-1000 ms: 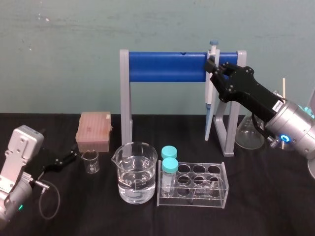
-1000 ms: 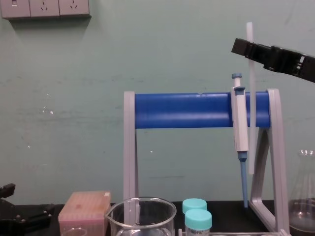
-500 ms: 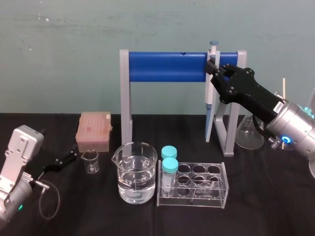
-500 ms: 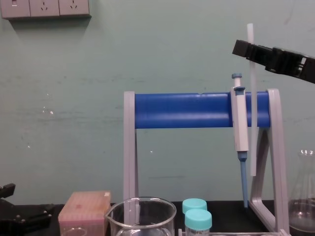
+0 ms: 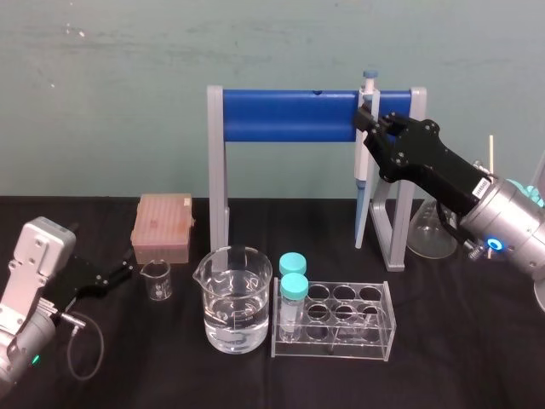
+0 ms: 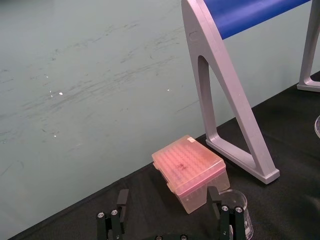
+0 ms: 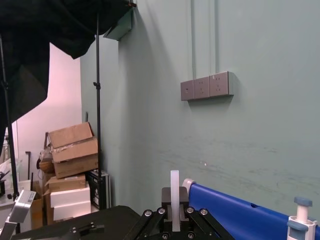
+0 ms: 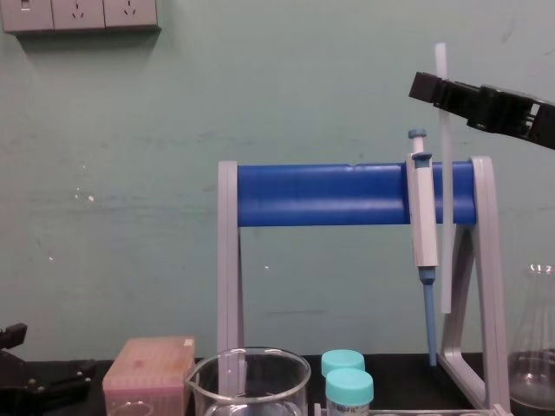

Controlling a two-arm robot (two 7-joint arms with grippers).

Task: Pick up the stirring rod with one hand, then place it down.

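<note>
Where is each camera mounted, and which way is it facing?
Head: high, looking forward and down at the table; right gripper at the stand, left gripper low left.
Chest: lower, looking level across; right gripper holds the stirring rod upright.
Left wrist: on the left arm, facing the pink box; open fingers show.
Right wrist: on the right arm, facing the wall; fingers clamp the rod.
Head and chest share the pipette.

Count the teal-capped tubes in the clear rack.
2. Both stand at the rack's left end: the front tube and the rear tube right behind it, beside the large beaker.
</note>
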